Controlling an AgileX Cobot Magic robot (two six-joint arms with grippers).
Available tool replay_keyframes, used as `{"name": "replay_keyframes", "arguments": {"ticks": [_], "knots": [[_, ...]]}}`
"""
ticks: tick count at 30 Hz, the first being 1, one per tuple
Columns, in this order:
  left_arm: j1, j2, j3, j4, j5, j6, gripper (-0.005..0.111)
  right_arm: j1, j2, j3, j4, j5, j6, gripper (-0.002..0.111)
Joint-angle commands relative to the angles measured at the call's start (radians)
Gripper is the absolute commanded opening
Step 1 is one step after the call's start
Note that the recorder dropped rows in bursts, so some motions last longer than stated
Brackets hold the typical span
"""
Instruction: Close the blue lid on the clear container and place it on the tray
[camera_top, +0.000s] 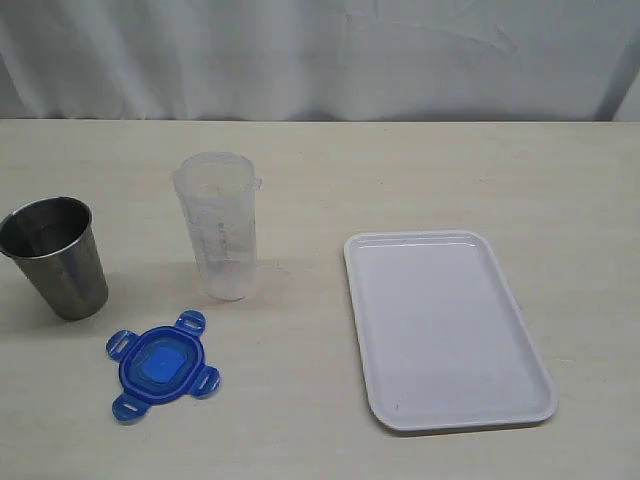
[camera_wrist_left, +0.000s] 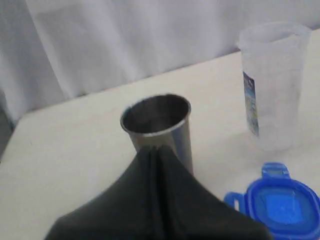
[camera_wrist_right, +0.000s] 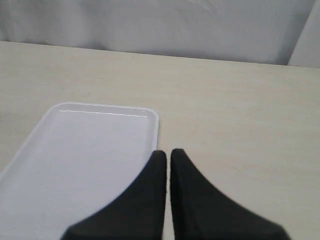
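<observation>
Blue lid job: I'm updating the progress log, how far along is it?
Done: nothing yet. The small blue plastic lid lies flat on the table, apart from the tall clear plastic container, which stands open. In hand: nothing; the left hand and right hand are both shut and empty. Left: fit the lid, then move the container onto the bare white rectangular tray.

You have open table (camera_top: 300, 400) between the clear container (camera_top: 220, 225) and the tray (camera_top: 450, 330), plus a wide strip behind both. On the left, the metal cup (camera_top: 55, 257) and the container stand upright with a gap between them; the blue lid (camera_top: 160, 366) lies flat just in front of that gap, touching neither. Right side: only the tray's low rim obstructs.
</observation>
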Motion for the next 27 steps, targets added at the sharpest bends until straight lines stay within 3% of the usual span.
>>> {"name": "replay_keyframes", "arguments": {"ticks": [1,5,7,10,15,24,27], "knots": [[0.002,0.0,0.002,0.044,-0.192,0.001,0.0,-0.008,-0.004,0.001,-0.007,-0.001,-0.003,0.004],[0.002,0.0,0.002,-0.001,-0.399,-0.014,0.0,-0.008,-0.004,0.001,-0.007,-0.001,-0.003,0.004],[0.002,0.0,0.002,-0.044,-0.527,-0.129,0.0,-0.008,-0.004,0.001,-0.007,-0.001,-0.003,0.004],[0.002,0.0,0.002,-0.042,-0.59,-0.241,0.0,-0.008,-0.004,0.001,-0.007,-0.001,-0.003,0.004],[0.002,0.0,0.002,-0.051,-0.746,-0.258,0.0,-0.008,-0.004,0.001,-0.006,-0.001,-0.003,0.004],[0.002,0.021,-0.014,-0.143,-0.725,-0.263,0.0,-0.008,-0.004,0.001,-0.006,-0.001,-0.003,0.004],[0.002,0.113,-0.038,-0.143,-0.73,-0.263,0.013,-0.008,-0.004,0.001,-0.006,-0.001,-0.003,0.004]]}}
